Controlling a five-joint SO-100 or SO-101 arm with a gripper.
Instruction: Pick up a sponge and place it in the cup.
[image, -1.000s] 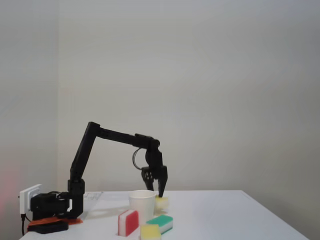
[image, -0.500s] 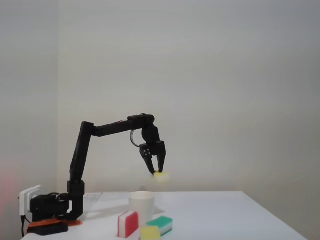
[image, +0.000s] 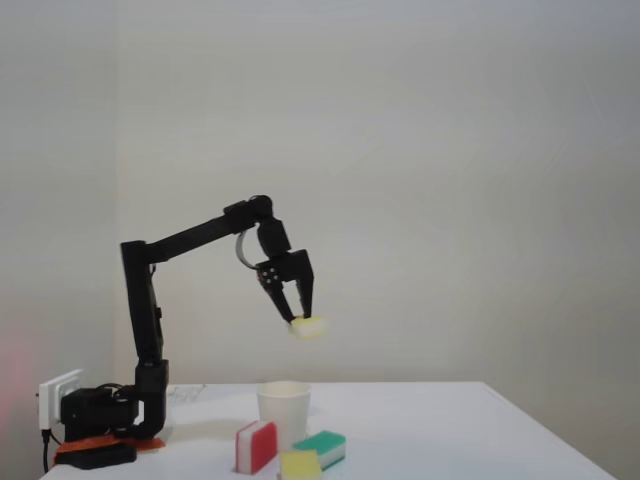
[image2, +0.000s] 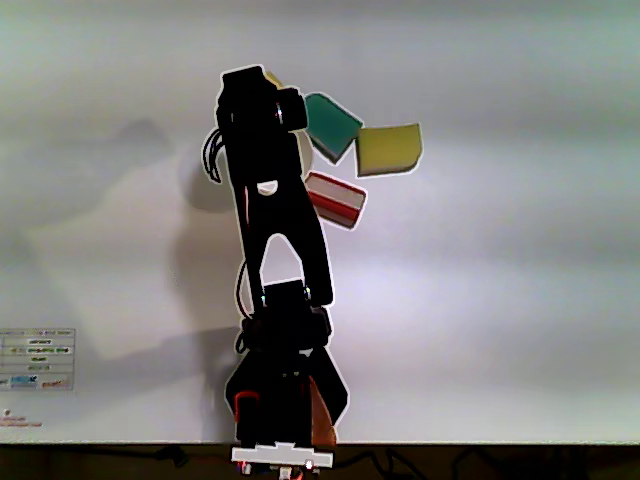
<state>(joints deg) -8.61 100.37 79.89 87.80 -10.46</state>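
Observation:
In the fixed view my gripper (image: 298, 317) hangs in the air, pointing down and shut on the small pale-yellow sponge (image: 309, 327). The sponge is well above the white paper cup (image: 284, 408), slightly right of the cup's centre. The cup stands upright on the white table. In the other view my black arm (image2: 268, 190) stretches up the picture and covers the cup. A sliver of the pale-yellow sponge (image2: 273, 80) peeks out at the arm's top end.
Three more sponges lie by the cup: a red-and-white one (image: 256, 445) (image2: 335, 198), a green one (image: 322, 447) (image2: 333, 125) and a deeper-yellow one (image: 300, 464) (image2: 390, 148). The arm's base (image: 100, 415) and a white socket block (image: 55, 392) sit at the left.
The gripper has risen from the table beside the cup with the sponge in it, moving up and a little left. The arm has folded back.

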